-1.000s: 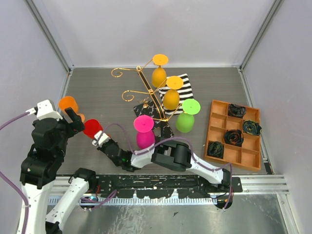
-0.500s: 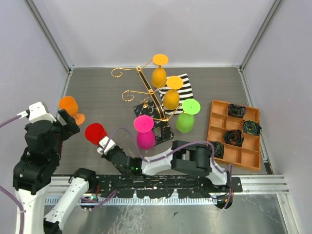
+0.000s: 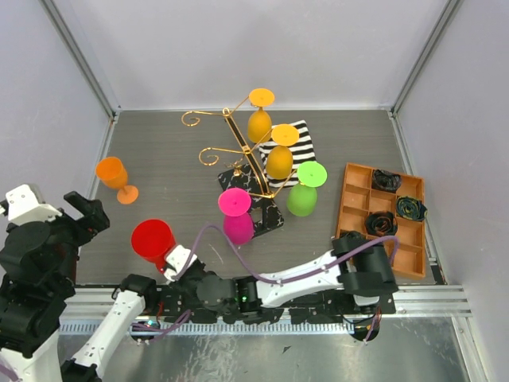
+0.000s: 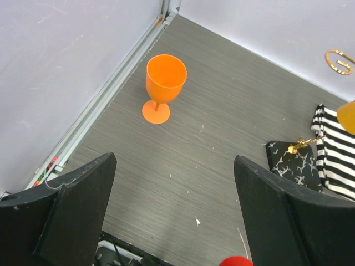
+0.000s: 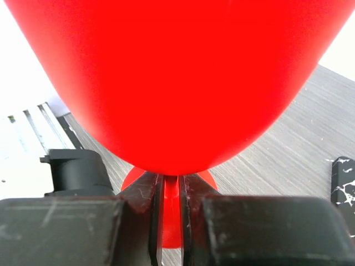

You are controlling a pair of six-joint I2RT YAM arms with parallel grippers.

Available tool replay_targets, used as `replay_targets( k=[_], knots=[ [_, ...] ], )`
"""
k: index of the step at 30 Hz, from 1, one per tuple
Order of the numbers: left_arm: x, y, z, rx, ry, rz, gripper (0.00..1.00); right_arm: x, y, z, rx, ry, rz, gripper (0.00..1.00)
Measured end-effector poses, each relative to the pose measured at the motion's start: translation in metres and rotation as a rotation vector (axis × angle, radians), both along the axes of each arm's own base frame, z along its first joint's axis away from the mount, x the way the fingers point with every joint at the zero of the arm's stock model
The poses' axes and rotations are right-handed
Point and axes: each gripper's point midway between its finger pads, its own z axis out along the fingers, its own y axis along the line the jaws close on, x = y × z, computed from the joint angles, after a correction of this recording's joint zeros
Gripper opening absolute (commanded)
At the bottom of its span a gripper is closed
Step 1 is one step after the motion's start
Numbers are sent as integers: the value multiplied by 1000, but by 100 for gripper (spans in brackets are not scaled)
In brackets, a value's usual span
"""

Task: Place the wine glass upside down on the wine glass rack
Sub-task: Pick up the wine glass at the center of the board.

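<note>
Since a second ago your right hand (image 5: 171, 210) has drawn the red wine glass (image 3: 153, 239) back, nearer than the wine glass rack (image 3: 269, 213) and well to its left. The hand is pinched almost shut on the stem under the upright bowl. The glass looks like light, stiff, slick plastic, so keep hold at the stem. Your left hand (image 4: 175, 188) gapes wide and empty. An orange glass (image 3: 111, 171) stands farther off, left of the rack.

White-and-black arms (image 3: 32, 255) trail lilac cables (image 3: 213, 228); the fingers (image 4: 77, 210) are matte black.
</note>
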Motion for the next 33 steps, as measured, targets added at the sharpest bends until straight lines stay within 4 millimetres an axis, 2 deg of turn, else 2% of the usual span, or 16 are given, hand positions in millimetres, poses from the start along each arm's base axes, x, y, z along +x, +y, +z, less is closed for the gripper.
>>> replay_targets(
  k=[3,9,12,16,20,24,27,29,33],
  knots=[
    [-10,2,8,-11,-33,0,94,-7,-10,27,22,-8,19,1],
    [-35,2,30,-59,-135,-33,94,1,-32,99,99,-43,3,1],
    [-38,-9,38,-97,-162,-93,94,4,-42,137,144,-76,-3,1],
    [-38,-30,48,-156,-186,-200,93,11,-63,173,180,-120,-19,1],
    [-39,-53,69,-213,-240,-321,91,25,-95,208,211,-161,-56,1],
    [-25,-90,85,-300,-265,-489,89,43,-133,233,252,-178,-104,1],
    [0,-128,75,-410,-214,-621,90,53,-166,241,276,-185,-139,1],
    [18,-145,66,-486,-173,-665,91,56,-184,243,288,-186,-157,1],
    [42,-164,64,-631,-157,-712,91,59,-210,242,297,-187,-184,1]
  ],
)
